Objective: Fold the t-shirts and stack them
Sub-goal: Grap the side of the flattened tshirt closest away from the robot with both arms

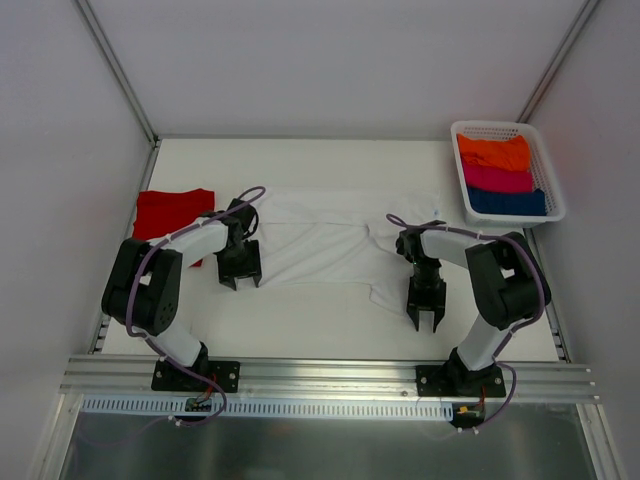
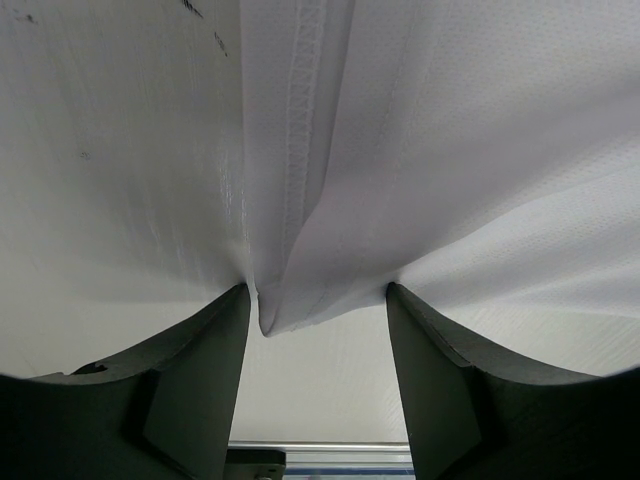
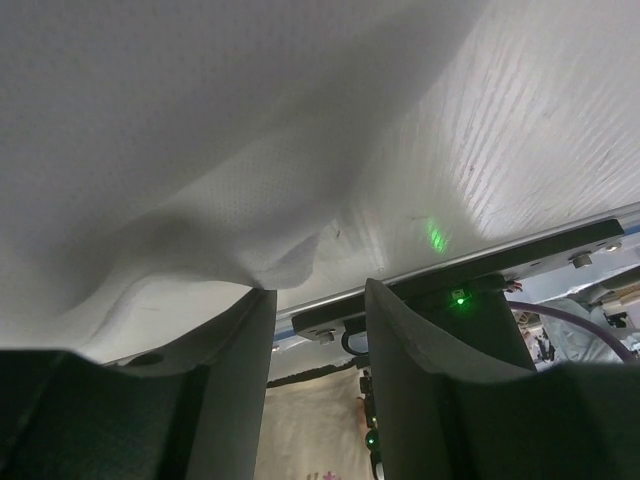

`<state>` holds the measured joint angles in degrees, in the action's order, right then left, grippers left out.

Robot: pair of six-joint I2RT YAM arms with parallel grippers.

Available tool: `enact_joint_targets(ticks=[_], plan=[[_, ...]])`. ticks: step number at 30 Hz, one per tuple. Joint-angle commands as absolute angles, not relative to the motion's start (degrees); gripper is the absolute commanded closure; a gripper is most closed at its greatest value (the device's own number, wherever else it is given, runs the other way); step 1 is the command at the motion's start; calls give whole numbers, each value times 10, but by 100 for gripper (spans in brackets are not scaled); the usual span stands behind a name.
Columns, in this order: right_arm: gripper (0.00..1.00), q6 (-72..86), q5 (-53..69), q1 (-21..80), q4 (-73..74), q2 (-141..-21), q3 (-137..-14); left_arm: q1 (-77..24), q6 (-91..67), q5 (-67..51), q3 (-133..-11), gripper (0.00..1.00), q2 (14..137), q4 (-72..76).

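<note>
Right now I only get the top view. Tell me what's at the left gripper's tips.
Observer: Left wrist view: a hemmed corner of the white shirt sits between the open jaws of the left gripper, not pinched.
Operator: Now check the right one.
Observer: Right wrist view: the right gripper is open too. The shirt's edge reaches one fingertip, and the gap between the jaws is bare.

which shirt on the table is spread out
The white t-shirt, stretched across the middle; the red t-shirt is a compact patch at the left edge.
</note>
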<state>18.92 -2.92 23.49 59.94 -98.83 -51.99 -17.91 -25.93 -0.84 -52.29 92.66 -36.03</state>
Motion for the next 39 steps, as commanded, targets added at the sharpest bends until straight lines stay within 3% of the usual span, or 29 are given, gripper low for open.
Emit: enact_joint_targets(ticks=[1, 15, 29, 39], plan=[[56, 207, -47, 243, 610, -975, -517, -182, -256, -62, -539, 44, 948, -322], [56, 212, -45, 255, 623, -942, -613, -182, -244, -53, -551, 44, 940, -335], [55, 212, -12, 252, 517, -959, -549, -182, -245, -56, -540, 43, 934, -335], [57, 258, 7, 258, 448, -909, -485, -182, -255, -54, -542, 44, 906, -335]])
